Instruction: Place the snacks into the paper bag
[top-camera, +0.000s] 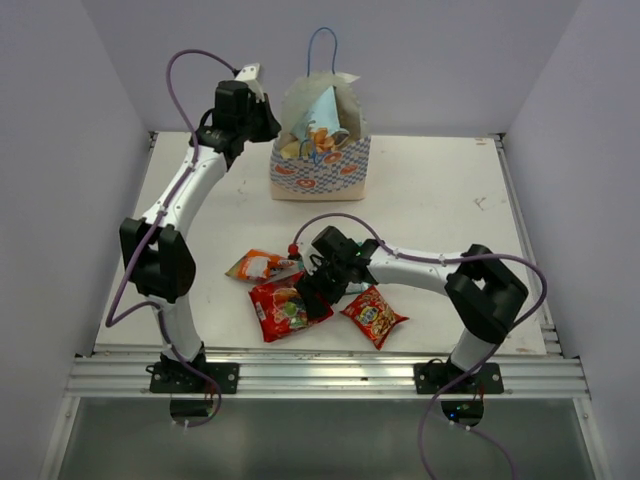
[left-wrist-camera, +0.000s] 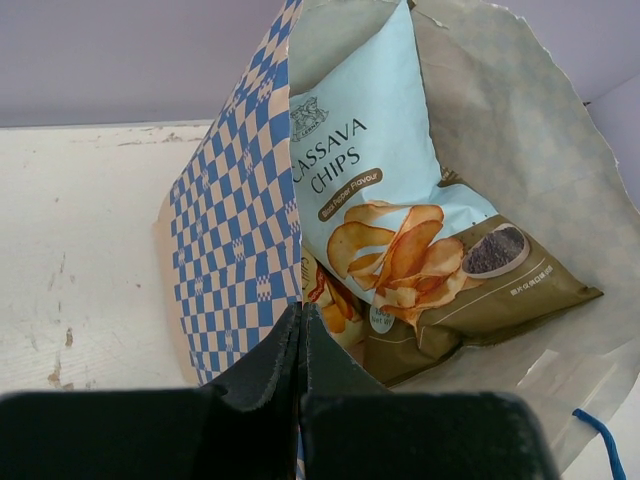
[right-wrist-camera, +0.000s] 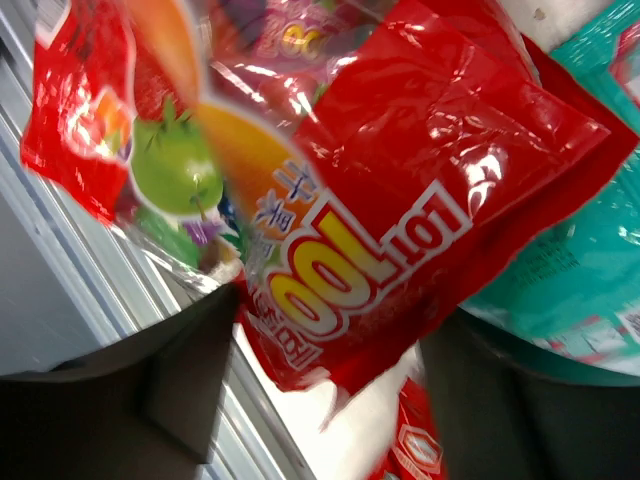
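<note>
The paper bag (top-camera: 320, 165) stands at the back of the table; a light-blue and brown chips packet (left-wrist-camera: 380, 190) and another packet (left-wrist-camera: 335, 300) are inside it. My left gripper (top-camera: 262, 118) is at the bag's left top edge, and in the left wrist view it (left-wrist-camera: 300, 318) is shut on the bag's rim (left-wrist-camera: 230, 230). My right gripper (top-camera: 318, 288) is open, low over a red packet (top-camera: 283, 308), whose end lies between its fingers (right-wrist-camera: 190, 370) in the right wrist view (right-wrist-camera: 400, 230). A teal-green packet (right-wrist-camera: 580, 260) lies beside it.
An orange packet (top-camera: 258, 265) lies left of the right gripper, and a red-orange packet (top-camera: 375, 315) lies to its right. The table's metal front rail (top-camera: 320, 375) runs just beyond the red packet. The bag's blue cord handle (top-camera: 322, 40) stands up at the back.
</note>
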